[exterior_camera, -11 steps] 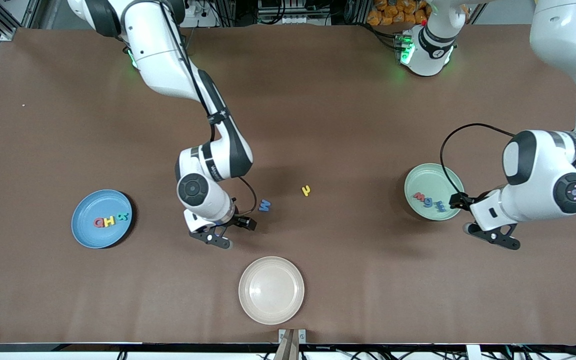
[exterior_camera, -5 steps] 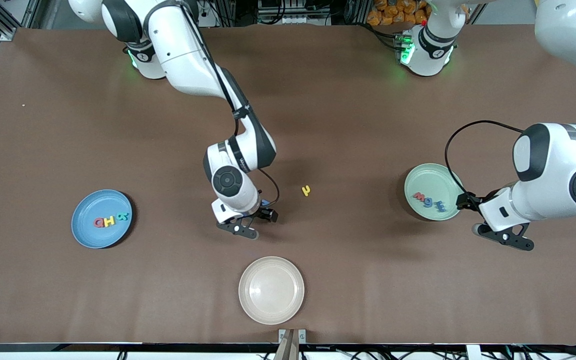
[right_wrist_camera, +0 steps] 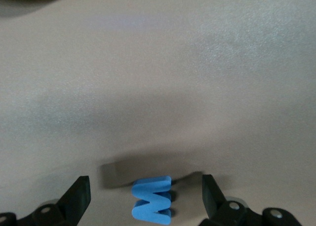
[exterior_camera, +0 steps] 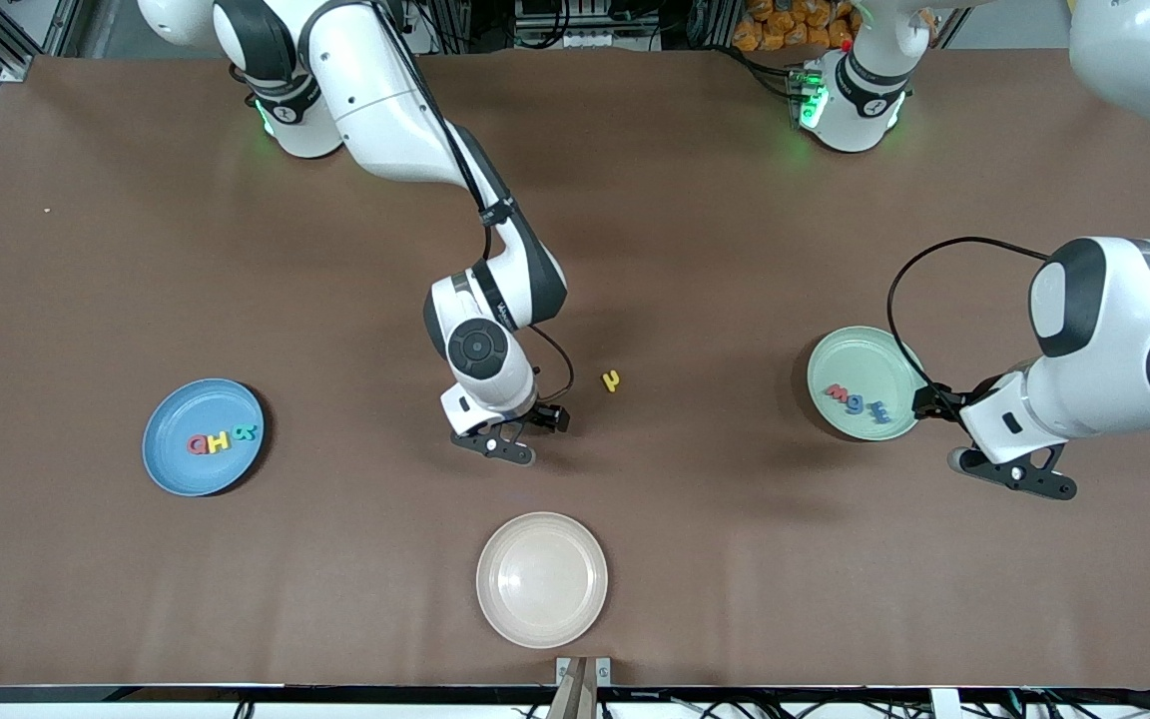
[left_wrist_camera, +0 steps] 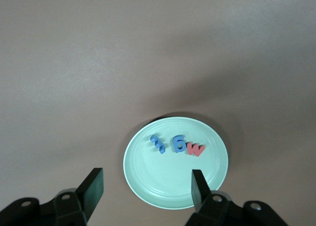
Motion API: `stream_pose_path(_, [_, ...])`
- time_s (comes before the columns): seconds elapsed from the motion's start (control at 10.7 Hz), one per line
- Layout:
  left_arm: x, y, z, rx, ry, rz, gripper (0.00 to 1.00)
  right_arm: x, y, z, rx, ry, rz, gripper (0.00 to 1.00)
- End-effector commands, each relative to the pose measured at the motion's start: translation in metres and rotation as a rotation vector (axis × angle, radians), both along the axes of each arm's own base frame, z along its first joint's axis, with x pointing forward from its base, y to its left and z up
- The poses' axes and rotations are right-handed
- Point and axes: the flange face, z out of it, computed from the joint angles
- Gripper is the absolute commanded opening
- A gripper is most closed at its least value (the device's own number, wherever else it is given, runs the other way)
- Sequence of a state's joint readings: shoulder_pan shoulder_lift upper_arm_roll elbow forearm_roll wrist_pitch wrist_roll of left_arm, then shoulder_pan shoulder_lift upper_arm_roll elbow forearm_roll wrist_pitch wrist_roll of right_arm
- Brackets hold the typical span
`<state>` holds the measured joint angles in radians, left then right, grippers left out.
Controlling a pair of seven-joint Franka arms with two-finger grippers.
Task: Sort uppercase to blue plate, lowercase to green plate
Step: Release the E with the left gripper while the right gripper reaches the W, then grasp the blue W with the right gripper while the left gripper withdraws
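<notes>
Right gripper (right_wrist_camera: 145, 199) is spread wide w/ the blue M (right_wrist_camera: 152, 200) between its fingers on the tabletop (exterior_camera: 695, 250), not pinched. Left gripper (left_wrist_camera: 145, 189) hangs spread, empty, over the green plate (left_wrist_camera: 148, 186) edge. Blue plate (exterior_camera: 168, 459) has 3 letters; yellow lowercase (exterior_camera: 612, 380) sits mid-tabletop.

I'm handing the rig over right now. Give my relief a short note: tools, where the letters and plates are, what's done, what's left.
Right tool: open, low over the small blue foam capital M, fingers either side, not gripping.
Left tool: open, empty, over the table beside the pale green plastic plate.
Done: three capitals on the sky-blue plastic plate; three small letters on the green plate.
Left: M to blue plate; small yellow hooked foam letter, loose mid-table, to green plate.
</notes>
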<state>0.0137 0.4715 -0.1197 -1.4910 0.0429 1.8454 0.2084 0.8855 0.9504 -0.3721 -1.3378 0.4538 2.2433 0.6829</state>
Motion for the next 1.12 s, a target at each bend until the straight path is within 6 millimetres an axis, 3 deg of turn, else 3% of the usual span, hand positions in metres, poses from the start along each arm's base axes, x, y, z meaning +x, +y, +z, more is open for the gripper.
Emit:
stream_pose_path(0.0, [-0.007,-0.009,0.022,-0.005,0.008,0.022,0.80,-0.001,0.005,-0.002,-0.030,-0.006,-0.005,1.00])
stream_pose_path(0.09, [-0.009,-0.011,0.025,-0.002,0.009,0.035,0.80,-0.002,0.006,-0.002,-0.049,-0.015,0.011,0.49])
stream_pose_path(0.19, [-0.010,-0.015,0.027,0.000,0.009,0.036,0.80,-0.002,0.005,-0.002,-0.053,-0.016,0.013,0.16])
stream_pose_path(0.28, [-0.010,-0.018,0.028,0.000,0.008,0.035,0.80,-0.004,0.005,-0.004,-0.054,-0.013,0.014,0.00])
stream_pose_path(0.75, [-0.011,-0.020,0.028,-0.008,0.012,0.039,0.77,0.000,-0.003,-0.001,-0.067,0.001,0.020,0.00])
stream_pose_path(0.84, [-0.011,-0.022,0.028,-0.009,0.012,0.041,0.76,0.003,-0.010,0.003,-0.081,0.007,0.030,0.00])
stream_pose_path(1.03, [-0.014,-0.033,0.028,-0.011,0.022,0.055,0.74,0.019,-0.044,0.006,-0.117,0.044,0.064,0.00])
